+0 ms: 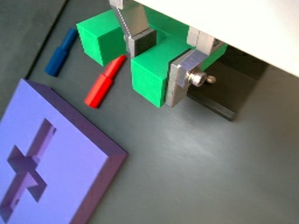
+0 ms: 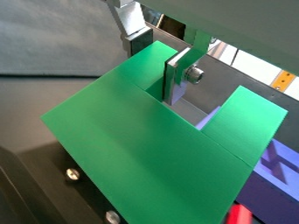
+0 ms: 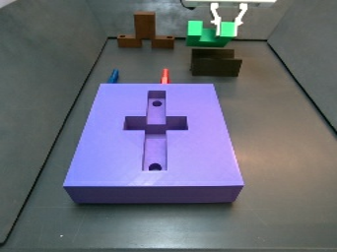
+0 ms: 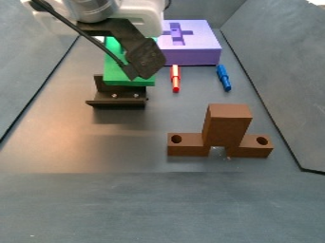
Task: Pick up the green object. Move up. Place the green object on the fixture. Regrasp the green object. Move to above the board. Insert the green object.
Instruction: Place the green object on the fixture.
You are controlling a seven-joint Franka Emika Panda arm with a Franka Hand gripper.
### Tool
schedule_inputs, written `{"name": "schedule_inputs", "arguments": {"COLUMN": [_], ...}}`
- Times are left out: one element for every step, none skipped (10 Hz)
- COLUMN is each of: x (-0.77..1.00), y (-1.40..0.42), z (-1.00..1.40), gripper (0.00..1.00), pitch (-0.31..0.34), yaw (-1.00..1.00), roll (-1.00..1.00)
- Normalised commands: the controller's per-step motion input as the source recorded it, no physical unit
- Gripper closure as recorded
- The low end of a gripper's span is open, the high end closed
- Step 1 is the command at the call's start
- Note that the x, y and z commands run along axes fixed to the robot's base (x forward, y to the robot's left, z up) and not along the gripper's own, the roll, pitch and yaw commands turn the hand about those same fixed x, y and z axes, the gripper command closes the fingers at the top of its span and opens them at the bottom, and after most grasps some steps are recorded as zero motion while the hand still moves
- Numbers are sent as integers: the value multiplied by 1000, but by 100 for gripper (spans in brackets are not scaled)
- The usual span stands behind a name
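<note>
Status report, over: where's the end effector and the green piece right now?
End effector shut on green piece, over fixture. Board clear, nothing blocking.

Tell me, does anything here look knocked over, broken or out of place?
Nothing stands out. The gripper holds the green object upright over the fixture. The board lies flat, the red pen and blue pen lie behind it, and the brown piece stands upright.
</note>
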Motion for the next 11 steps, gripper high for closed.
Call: {"name": "schedule_inputs", "arguments": {"x": [1000, 969, 940, 457, 0, 0, 114, 23, 20, 14, 0], "y": [-63, -74, -23, 0, 0, 0, 0, 0, 0, 0, 0], "z": [9, 0, -240, -506, -531, -571, -509, -260, -209, -174, -174], "gripper": [100, 100, 100, 100, 100, 100, 100, 100, 100, 100, 100], "pitch": [-240, -237, -203, -226, -197, -51, 0, 0, -3, 0, 0], "yaw": [0, 0, 0, 0, 0, 0, 0, 0, 0, 0, 0], "roll": [0, 0, -60, -189, -6, -66, -180, -71, -74, -63, -14]}}
